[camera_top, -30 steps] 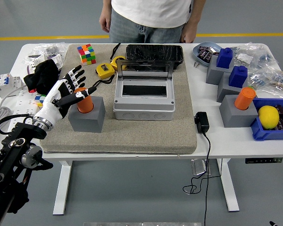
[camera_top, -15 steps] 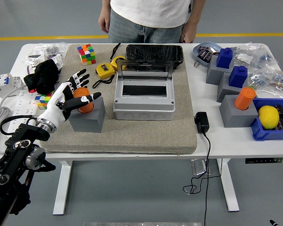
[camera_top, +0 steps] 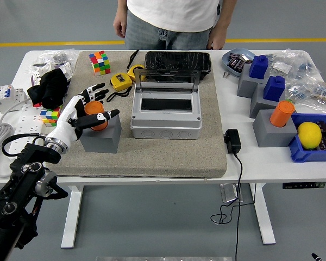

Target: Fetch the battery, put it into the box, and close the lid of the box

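My left hand (camera_top: 86,110) is spread wide around the orange battery (camera_top: 96,116), nothing held yet. Prob light, rigid, smooth; I'd grip its sides above the grey holder (camera_top: 102,136).

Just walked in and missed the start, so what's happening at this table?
The robot's left hand is reaching around the orange battery standing in its grey holder, fingers spread, not yet gripping. The grey box beside it sits with its lid up and nothing inside. A person stands at the far side, hands down.
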